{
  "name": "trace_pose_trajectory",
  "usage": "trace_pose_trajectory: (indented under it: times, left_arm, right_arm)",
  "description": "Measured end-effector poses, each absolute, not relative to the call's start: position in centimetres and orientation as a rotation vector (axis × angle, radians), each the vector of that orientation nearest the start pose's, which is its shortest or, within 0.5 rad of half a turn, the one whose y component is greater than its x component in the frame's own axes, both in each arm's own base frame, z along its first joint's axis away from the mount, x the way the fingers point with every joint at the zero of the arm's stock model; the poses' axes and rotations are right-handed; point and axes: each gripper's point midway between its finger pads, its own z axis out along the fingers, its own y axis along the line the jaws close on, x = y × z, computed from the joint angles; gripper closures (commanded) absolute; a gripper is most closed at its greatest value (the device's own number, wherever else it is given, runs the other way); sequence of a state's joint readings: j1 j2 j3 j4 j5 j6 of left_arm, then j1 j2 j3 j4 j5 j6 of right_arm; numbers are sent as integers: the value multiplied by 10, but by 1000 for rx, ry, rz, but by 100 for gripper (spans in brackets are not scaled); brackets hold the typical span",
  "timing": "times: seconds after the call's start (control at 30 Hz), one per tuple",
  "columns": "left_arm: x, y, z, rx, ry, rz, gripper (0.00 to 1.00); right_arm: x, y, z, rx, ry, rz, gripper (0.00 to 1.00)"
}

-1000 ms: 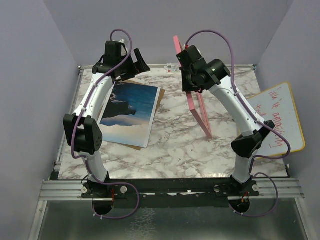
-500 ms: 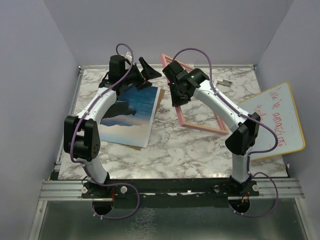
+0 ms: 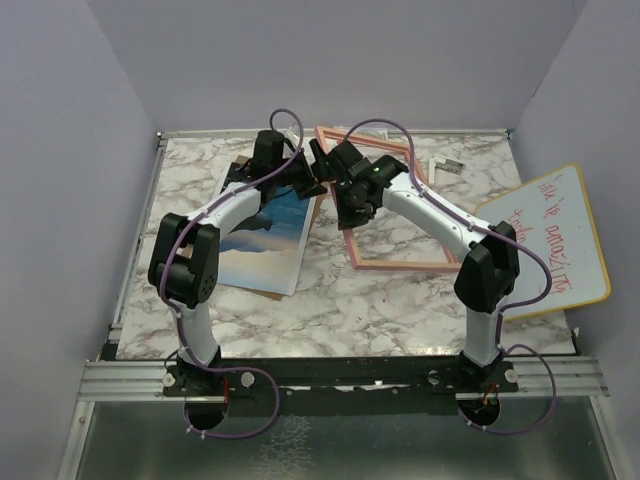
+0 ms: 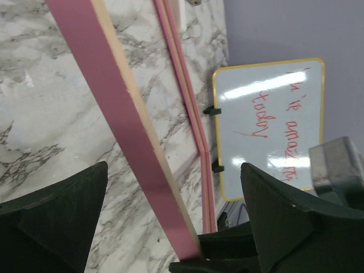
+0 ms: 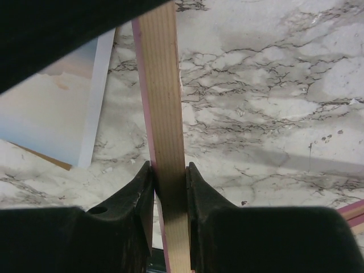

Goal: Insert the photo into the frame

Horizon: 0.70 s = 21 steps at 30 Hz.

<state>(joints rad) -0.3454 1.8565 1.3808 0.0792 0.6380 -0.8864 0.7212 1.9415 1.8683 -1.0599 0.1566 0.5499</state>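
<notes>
The pink frame (image 3: 405,265) lies tilted at the table's middle. My right gripper (image 3: 345,200) is shut on its left rail. In the right wrist view the fingers (image 5: 139,187) clamp the light wood side of the rail (image 5: 165,85) above the marble. My left gripper (image 3: 312,170) is open at the same rail, just beyond the right gripper. In the left wrist view the pink rail (image 4: 114,108) crosses between the spread fingers (image 4: 284,216) without touching them. The photo (image 3: 255,235) of sea and cliffs lies flat on the left, also showing in the right wrist view (image 5: 57,108).
A brown backing board (image 3: 317,195) sticks out from under the photo. A yellow-edged whiteboard (image 3: 555,240) with red writing leans at the right edge, also in the left wrist view (image 4: 267,125). A small metal piece (image 3: 447,165) lies at the back right. Purple walls enclose the table.
The frame, held upright on its edge a second ago, has been tipped down toward flat. My left arm has swung right from above the photo to the frame's left rail.
</notes>
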Motion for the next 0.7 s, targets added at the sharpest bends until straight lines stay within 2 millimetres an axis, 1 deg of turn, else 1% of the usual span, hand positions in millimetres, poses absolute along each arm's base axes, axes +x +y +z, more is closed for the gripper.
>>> trace_pose_trajectory:
  times: [0.07,0.1,0.17,0.2,0.27,0.3,0.37,0.47,0.53,0.63,0.7]
  left_arm:
    - [437,-296,189,-120,2212,-1354,7]
    - [436,-297,182,-119,2229,-1340,11]
    - [436,-298,169,-119,2260,-1315,24]
    - [436,-297,164,-119,2270,-1303,29]
    - [435,-298,157,-117,2288,-1289,42]
    - [434,-299,155,-112,2293,-1284,48]
    - [434,-300,152,-106,2297,-1282,57]
    - [434,-303,155,-90,2282,-1290,72]
    - [433,-306,155,-95,2281,-1311,81]
    - [432,-311,157,-104,2276,-1348,95]
    - [432,-312,152,-92,2280,-1357,100]
  right_arm:
    - [330,287,154,-183,2693,208,99]
    - [329,288,153,-181,2695,220,99]
    - [328,290,152,-179,2694,245,99]
    - [328,291,153,-177,2689,258,99]
    - [326,293,153,-173,2687,283,98]
    - [326,295,153,-172,2685,295,94]
    - [324,296,153,-168,2682,319,88]
    - [320,298,147,-170,2676,353,78]
    - [318,296,146,-168,2666,370,69]
    - [315,297,150,-151,2649,404,55]
    - [313,296,156,-144,2635,419,48]
